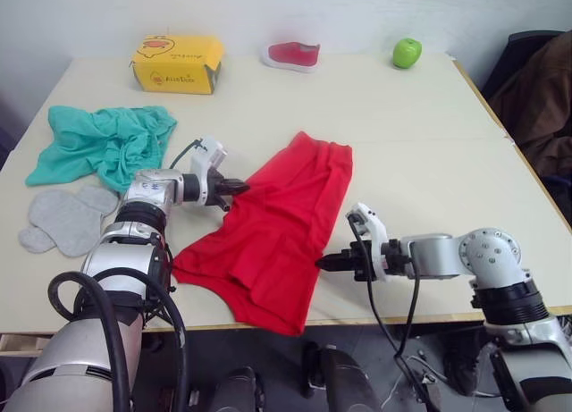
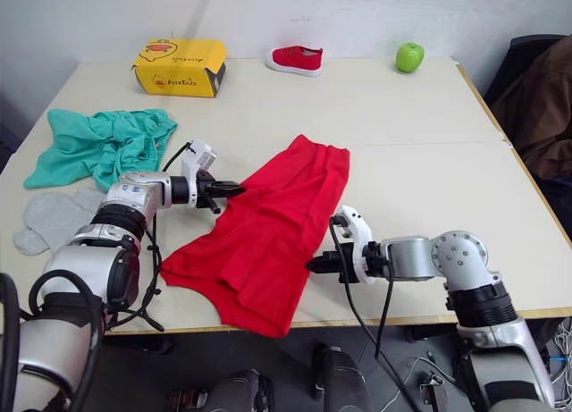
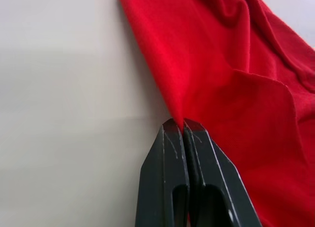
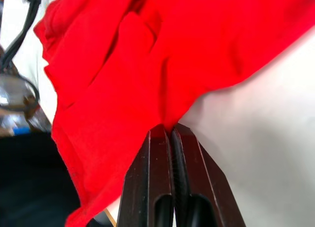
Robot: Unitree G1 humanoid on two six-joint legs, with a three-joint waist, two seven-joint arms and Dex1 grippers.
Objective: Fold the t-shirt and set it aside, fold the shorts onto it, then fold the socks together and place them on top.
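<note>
The red t-shirt (image 1: 277, 224) lies folded lengthwise on the table's middle, running from the front edge toward the back. My left gripper (image 1: 239, 187) is shut on its left edge; the left wrist view shows red cloth (image 3: 236, 89) pinched at the fingertips. At the shirt's right edge near the front, my right gripper (image 1: 325, 262) is shut on the cloth (image 4: 147, 64) too. The teal shorts (image 1: 105, 142) lie crumpled at the left. Two grey socks (image 1: 64, 219) rest flat in front of them, by the left edge.
A yellow box (image 1: 178, 63), a small red shoe (image 1: 293, 54) and a green apple (image 1: 407, 52) stand along the table's (image 1: 429, 162) far edge. A dark chair with brown cloth (image 1: 541, 90) is off the right side. The shirt's front corner overhangs the table's near edge.
</note>
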